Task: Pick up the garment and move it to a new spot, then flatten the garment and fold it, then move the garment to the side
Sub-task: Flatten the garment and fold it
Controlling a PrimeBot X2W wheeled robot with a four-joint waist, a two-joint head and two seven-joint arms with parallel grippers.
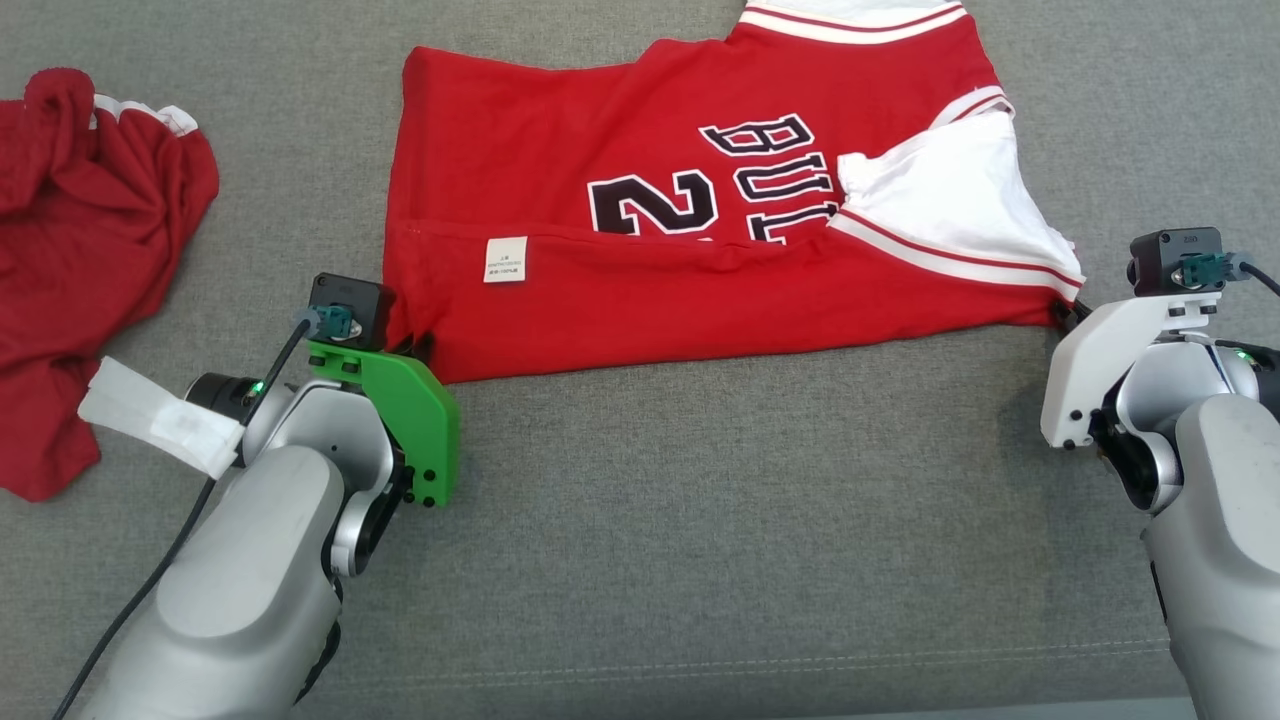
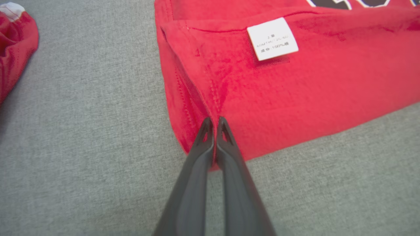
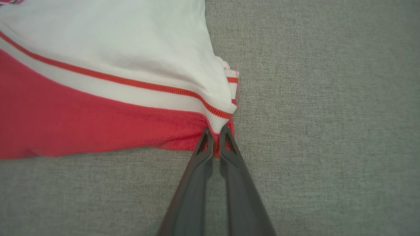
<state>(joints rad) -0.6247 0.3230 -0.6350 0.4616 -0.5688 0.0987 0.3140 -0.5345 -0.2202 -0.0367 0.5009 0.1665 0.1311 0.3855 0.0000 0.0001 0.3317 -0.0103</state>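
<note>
The left gripper (image 2: 214, 123) is pinched tight on the near-left corner of the red jersey (image 1: 640, 290), with a fold of red cloth caught between its two dark fingertips. The right gripper (image 3: 216, 131) is clamped the same way on the jersey's near-right corner, where the white striped trim meets the red.

Both pale forearms rise from the near edge of the head view. The left one slants up and to the right, its wrist bent toward the corner under a green bracket (image 1: 410, 410) that carries a black camera. The right one comes up along the right edge under a white bracket (image 1: 1100, 360) with its own camera.

All of this lies on a grey fabric surface (image 1: 700, 550). The jersey lies flat across the middle and far part of it, between the two grippers, with its near strip folded over. Black white-edged characters show above that fold.

A second red garment (image 1: 90, 230) lies crumpled at the far left, well apart from the jersey. A white panel (image 1: 960, 190) lies on the jersey's right part. A small white label (image 1: 505, 259) sits on the folded strip, near the left gripper.
</note>
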